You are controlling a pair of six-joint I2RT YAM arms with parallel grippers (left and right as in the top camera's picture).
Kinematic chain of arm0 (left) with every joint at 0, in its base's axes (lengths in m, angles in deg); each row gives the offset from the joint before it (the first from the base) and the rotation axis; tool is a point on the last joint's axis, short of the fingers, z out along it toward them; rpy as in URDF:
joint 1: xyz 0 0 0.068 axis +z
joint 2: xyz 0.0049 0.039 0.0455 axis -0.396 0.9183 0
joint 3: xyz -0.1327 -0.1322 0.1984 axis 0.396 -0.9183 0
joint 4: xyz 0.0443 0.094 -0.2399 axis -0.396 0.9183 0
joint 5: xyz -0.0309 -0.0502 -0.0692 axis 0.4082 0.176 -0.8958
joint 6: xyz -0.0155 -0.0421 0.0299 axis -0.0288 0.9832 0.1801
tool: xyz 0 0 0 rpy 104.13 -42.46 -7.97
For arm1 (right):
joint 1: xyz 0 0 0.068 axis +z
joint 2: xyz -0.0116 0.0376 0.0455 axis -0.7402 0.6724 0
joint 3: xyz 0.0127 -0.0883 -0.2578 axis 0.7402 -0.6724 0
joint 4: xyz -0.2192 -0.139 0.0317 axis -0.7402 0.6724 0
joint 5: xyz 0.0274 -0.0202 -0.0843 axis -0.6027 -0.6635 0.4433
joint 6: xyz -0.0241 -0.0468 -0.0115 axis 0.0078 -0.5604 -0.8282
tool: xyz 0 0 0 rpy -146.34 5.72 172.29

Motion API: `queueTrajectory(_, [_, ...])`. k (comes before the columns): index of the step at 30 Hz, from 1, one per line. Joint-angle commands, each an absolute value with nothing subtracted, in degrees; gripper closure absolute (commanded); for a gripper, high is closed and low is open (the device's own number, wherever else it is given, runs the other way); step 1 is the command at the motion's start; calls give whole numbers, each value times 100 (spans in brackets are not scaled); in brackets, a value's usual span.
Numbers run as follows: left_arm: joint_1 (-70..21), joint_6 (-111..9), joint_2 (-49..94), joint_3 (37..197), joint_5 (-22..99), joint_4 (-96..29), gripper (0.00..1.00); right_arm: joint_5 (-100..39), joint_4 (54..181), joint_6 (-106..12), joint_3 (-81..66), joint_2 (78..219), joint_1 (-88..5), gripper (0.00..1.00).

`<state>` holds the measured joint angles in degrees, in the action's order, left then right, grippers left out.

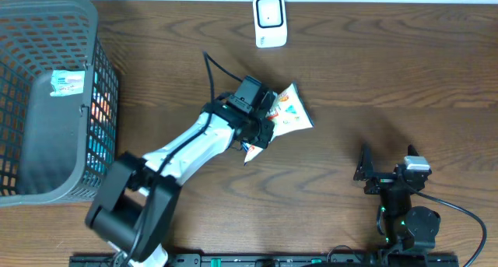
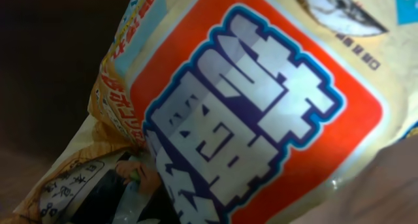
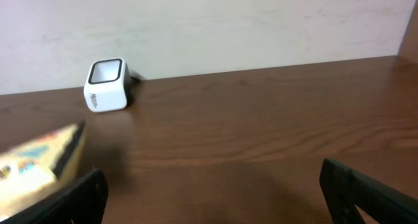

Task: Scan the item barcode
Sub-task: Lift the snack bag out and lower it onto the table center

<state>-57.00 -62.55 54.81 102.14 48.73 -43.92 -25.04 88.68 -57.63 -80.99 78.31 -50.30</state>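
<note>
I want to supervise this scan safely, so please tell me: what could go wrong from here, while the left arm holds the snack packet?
1. The left end effector is shut on a soft, crinkled snack packet, so the packet may sag or slip on the way.
2. The left wrist view shows only the printed logo and no barcode, so the code might end up facing away from the scanner.
3. The scanner is small, and a swinging packet could knock it.

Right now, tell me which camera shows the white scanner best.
The overhead view: the scanner sits whole and sharp at the far edge of the table, window visible. The right wrist view shows it side-on, slightly blurred. The left wrist view shows only the snack packet.
</note>
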Motion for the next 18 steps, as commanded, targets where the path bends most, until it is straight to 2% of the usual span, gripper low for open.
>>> queueTrajectory(1, [-5905,-6355,5605,10199,4926,-4469,92,-2452,8881,-5853,-8112,7822,-5054,1])
queueTrajectory(2, [-6012,-6355,5634,10199,4926,-4559,84,-2452,8881,-5853,-8112,7822,-5054,1])
queueTrajectory(4, [-6124,-6355,5634,10199,4926,-4698,58,-2452,8881,-5853,-8112,7822,-5054,1])
queueTrajectory(6, [-6253,-6355,5634,10201,4926,-4880,39,-2452,8881,-5853,-8112,7822,-5054,1])
queueTrajectory(7, [-6308,-6355,5634,10201,4926,-4943,21,-2454,8881,-5853,-8112,7822,-5054,1])
queueTrajectory(8, [-6360,-6355,5634,10203,4926,-5007,11,-2454,8881,-5853,-8112,7822,-5054,1])
queueTrajectory(11, [-6419,-6355,5625,10249,4928,-5022,2,-2452,8881,-5853,-8112,7822,-5054,1])
queueTrajectory(18, [-6227,-6355,5273,10297,4928,-5015,0,-2452,8881,-5853,-8112,7822,-5054,1])
